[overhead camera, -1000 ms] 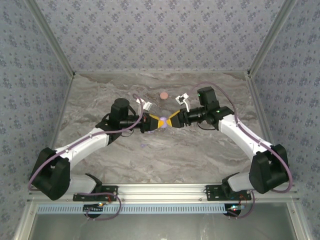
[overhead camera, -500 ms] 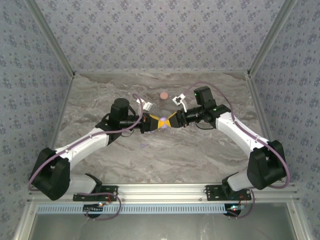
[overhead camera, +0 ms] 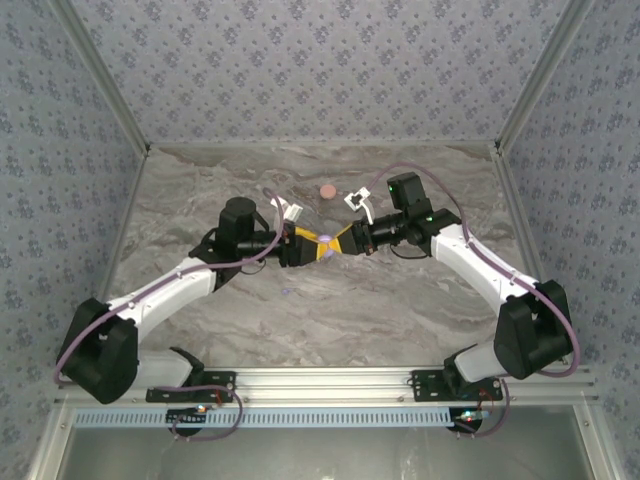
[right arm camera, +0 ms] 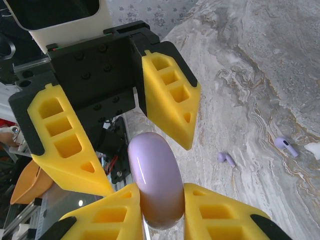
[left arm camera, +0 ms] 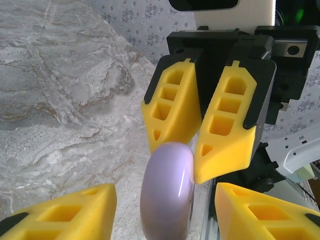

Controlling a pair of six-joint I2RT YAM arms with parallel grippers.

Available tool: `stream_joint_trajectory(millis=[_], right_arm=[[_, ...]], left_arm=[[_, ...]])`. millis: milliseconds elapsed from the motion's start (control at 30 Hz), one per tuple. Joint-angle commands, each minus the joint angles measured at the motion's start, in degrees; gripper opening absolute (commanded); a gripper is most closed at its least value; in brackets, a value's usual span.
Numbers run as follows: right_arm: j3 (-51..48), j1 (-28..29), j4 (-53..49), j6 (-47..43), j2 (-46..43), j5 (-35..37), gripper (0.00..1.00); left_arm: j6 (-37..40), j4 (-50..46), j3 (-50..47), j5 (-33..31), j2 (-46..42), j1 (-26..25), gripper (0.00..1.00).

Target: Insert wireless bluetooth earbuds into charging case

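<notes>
Two tiny earbuds point(right arm camera: 226, 158) on the table point(right arm camera: 260, 75) look light and slippery, best pinched across the bulb. Right gripper point(right arm camera: 159, 197) clamps the case point(right arm camera: 152, 170); left gripper point(left arm camera: 165, 200) hangs open around it.

No readable text, labels or numbers

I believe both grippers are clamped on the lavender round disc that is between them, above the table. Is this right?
Not quite: one gripper is not clamped. The right gripper is shut on the lavender round disc, but the left gripper stands open, its fingers apart from the disc on both sides. The left wrist view shows this gap. The rest is right.
</notes>
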Motion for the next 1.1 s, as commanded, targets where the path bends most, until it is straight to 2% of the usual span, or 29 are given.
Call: stream_joint_trajectory(millis=[0, 500, 800, 1000, 1067], right_arm=[[2.5, 0.2, 0.7, 0.8, -1.5, -2.3, 0.22], [2.5, 0.5, 2.8, 2.7, -1.8, -2.6, 0.22], [2.1, 0.6, 3.7, 3.4, -2.1, -2.3, 0.22], [2.1, 0.6, 3.6, 3.4, -2.2, -2.1, 0.23], [2.1, 0.6, 3.6, 3.5, -2.4, -1.7, 0.22]], left_arm=[[-0.1, 2.5, -0.3, 0.0, -1.9, -0.1, 0.55], [-0.5, 3.4, -0.5, -0.5, -1.0, -0.9, 0.54], [-0.8, 3.4, -0.2, -0.6, -0.2, -1.0, 0.49], [-0.8, 3.5, -0.2, -1.0, -0.1, -1.0, 0.39], [-0.8, 3.4, -0.2, -1.2, -0.1, -1.0, 0.39]])
